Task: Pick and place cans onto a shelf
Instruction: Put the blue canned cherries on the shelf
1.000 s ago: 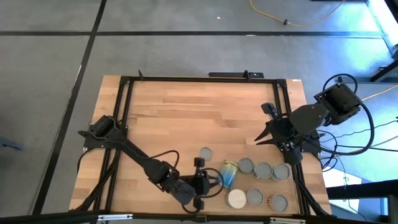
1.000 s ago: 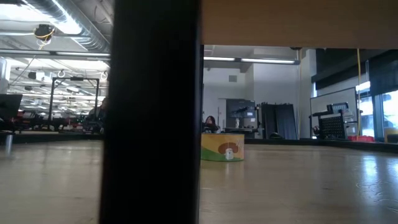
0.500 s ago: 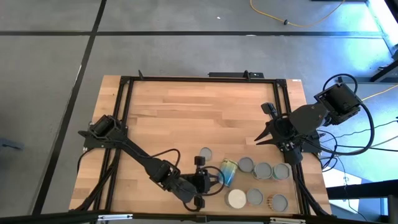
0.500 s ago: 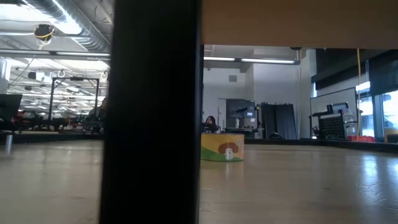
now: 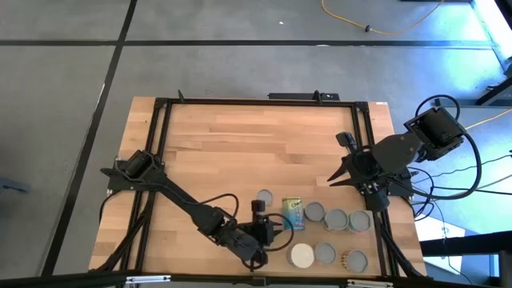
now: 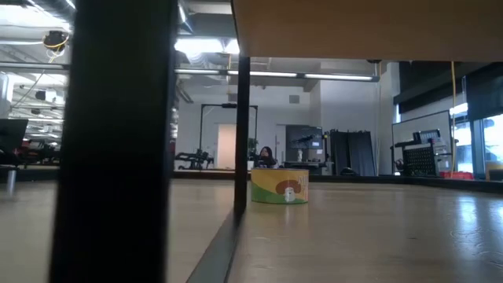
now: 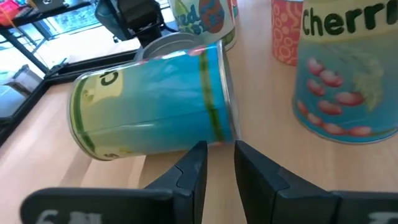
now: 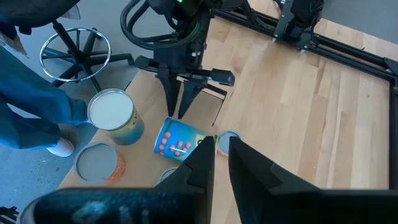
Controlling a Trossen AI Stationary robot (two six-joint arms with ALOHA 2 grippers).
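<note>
A blue can with green bands (image 7: 155,102) lies on its side near the table's near edge; it also shows in the high view (image 5: 293,214). My left gripper (image 7: 219,148) is open, and its tips stand at the can's lower side by the end rim; it sits just left of the can in the high view (image 5: 276,225). Several cans stand upright around it: one (image 5: 264,198) on its far side, three in a row (image 5: 334,219) to its right, and three more (image 5: 326,254) by the near edge. My right gripper (image 5: 346,172) is part open and waits above the table's right side. A pale wood panel (image 6: 354,27) spans the top of the low view. My left gripper's open fingertips (image 7: 200,149) lie level against the tipped can's side wall next to its end rim (image 7: 217,134), coming from the table's left. I cannot tell whether they touch it. The can lies on its side on the table.
A cherry-label can (image 7: 345,81) and a pink can (image 7: 289,31) stand close beside the tipped can. A yellow-green can (image 6: 281,185) stands upright in the low view. The black frame rails (image 5: 160,144) run along the table's sides. The far half of the tabletop (image 5: 256,144) is bare wood.
The tipped can has shifted a little toward the table's far edge and turned about, still lying on its side. In the low view the wide dark shape in front has shifted to the picture's left, uncovering a thin dark post.
</note>
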